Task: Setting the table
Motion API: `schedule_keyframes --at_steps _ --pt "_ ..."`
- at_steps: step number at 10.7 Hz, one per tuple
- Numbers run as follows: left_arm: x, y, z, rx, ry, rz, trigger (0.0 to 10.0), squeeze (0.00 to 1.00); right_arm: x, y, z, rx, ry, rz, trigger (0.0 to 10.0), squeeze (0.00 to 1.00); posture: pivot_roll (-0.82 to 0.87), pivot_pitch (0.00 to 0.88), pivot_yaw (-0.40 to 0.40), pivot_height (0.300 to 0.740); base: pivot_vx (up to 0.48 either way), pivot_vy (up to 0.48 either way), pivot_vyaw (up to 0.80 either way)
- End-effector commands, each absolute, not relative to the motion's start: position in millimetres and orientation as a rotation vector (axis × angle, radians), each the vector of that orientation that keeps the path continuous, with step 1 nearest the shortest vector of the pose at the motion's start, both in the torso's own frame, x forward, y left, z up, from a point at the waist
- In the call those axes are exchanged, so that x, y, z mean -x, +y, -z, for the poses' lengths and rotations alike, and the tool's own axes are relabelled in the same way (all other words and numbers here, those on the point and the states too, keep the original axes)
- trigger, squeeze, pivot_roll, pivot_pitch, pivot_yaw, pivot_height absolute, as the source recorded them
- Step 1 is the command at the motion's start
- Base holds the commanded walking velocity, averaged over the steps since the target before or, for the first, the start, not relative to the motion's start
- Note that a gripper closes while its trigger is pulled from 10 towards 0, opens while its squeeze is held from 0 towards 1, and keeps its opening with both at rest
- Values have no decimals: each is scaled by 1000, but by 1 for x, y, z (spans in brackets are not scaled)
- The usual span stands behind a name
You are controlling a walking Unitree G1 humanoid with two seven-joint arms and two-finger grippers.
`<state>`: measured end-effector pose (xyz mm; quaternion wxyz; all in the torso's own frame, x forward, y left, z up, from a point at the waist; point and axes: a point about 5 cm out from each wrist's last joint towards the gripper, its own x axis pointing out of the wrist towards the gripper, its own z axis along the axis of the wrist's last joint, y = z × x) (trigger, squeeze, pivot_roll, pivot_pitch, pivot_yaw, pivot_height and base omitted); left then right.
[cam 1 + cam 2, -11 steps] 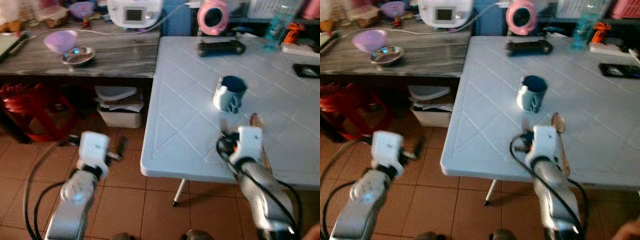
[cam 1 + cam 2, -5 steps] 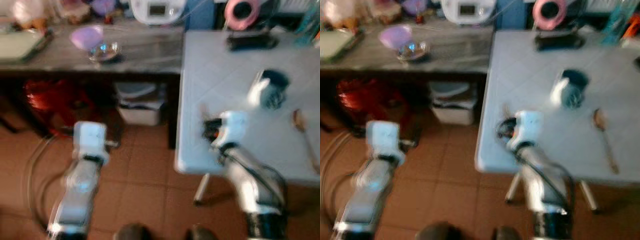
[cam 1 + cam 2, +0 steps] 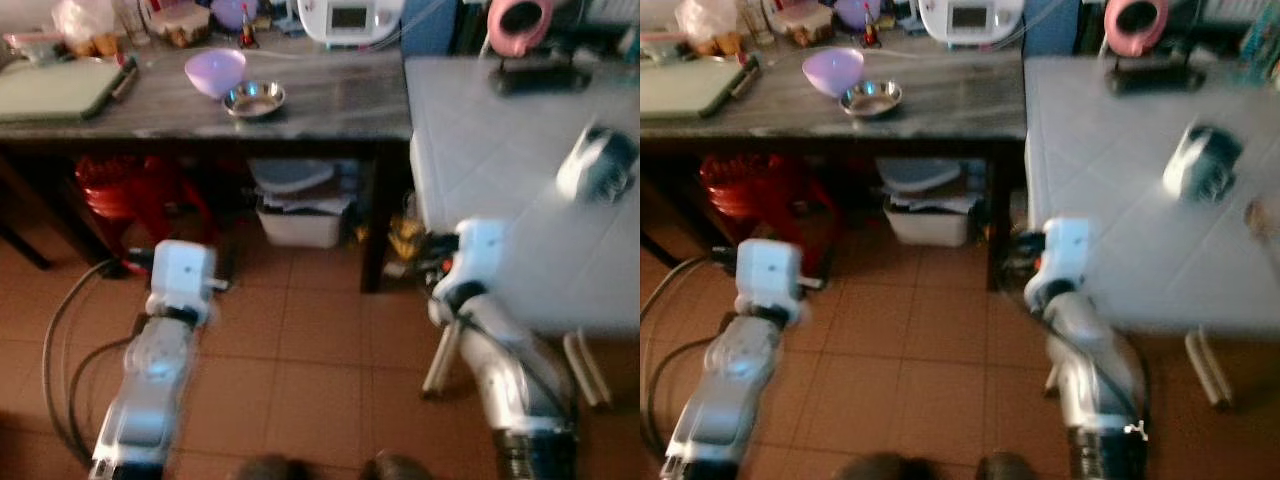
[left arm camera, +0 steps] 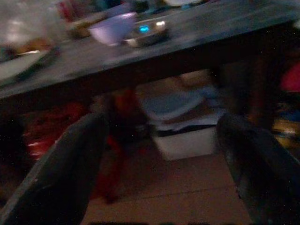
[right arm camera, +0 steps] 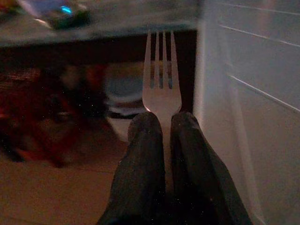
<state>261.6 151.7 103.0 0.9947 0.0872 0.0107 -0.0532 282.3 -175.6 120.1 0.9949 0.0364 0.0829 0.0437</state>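
on the far left a grey-green tray [image 3: 50, 88] lies on the dark wooden side table [image 3: 330, 105]. further along that table a lilac bowl [image 3: 215, 71] sits just beside a small steel bowl [image 3: 254, 98], with a white appliance [image 3: 350, 20] at the back. under the table are a red stool [image 3: 125, 190] and a white bin [image 3: 300, 205] on the brown tile floor [image 3: 300, 340].

the left gripper [image 4: 161, 154] is held out level, a little above table height, its two black fingers [image 4: 70, 168] spread wide apart with nothing between them.

the right gripper [image 5: 161, 123] is pressed together on the handle of a metal fork [image 5: 161, 77], tines pointing out past the fingertips, at the near left corner of the white table [image 3: 480, 150] (seen in the wrist view against the dark space under the side table).

on the white table stands a blue mug [image 3: 598, 165], blurred, and a pink round object [image 3: 520, 22] is behind the table's far edge.
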Motion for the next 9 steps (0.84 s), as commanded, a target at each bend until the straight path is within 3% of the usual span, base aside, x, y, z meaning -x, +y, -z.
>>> schedule_keyframes --at_steps 1,4,7,8,9 --pt "-264 160 -107 -189 6 86 10000 0 -285 -170 -130 -76 108 -97 0 0 -54 7 62 740 307 368 0" --pt "-264 159 -109 -198 -9 103 10000 0 -286 -170 -130 -73 97 -96 0 0 -54 4 64 740 351 321 0" --pt "-263 152 -111 -176 -22 124 10000 0 -287 -171 -131 -61 91 -89 0 0 -57 9 64 740 480 0 0" --pt "-263 152 -110 -172 -18 122 10000 0 -289 -172 -132 -59 88 -82 2902 0 -58 10 64 740 480 0 0" --pt "-263 152 -110 -176 -20 122 10000 0 -289 -172 -132 -56 88 -82 10000 0 -57 10 64 740 480 0 0"
